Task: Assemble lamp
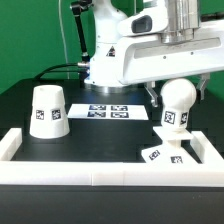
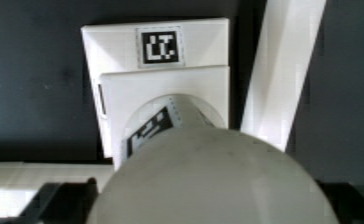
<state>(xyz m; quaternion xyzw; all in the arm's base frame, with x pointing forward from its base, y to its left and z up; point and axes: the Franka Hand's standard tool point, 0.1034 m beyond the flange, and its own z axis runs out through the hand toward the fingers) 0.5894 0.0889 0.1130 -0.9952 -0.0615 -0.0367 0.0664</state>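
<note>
The white ball-shaped bulb (image 1: 177, 101) is in my gripper (image 1: 178, 98), which is shut on it, fingers on either side. It sits on the flat square base (image 1: 165, 152), which lies at the exterior view's right near the front rail. In the wrist view the bulb (image 2: 205, 165) fills the foreground, its tagged stem pointing at the base (image 2: 161, 70) and its tag; dark fingers (image 2: 37, 200) flank it. The truncated-cone shade (image 1: 47, 110) stands upright with its tag facing front at the exterior view's left, apart from my gripper.
The marker board (image 1: 110, 111) lies flat behind the middle of the black table. A long white border rail (image 1: 100, 170) runs along the front and turns up both sides; it also shows in the wrist view (image 2: 285, 70) beside the base.
</note>
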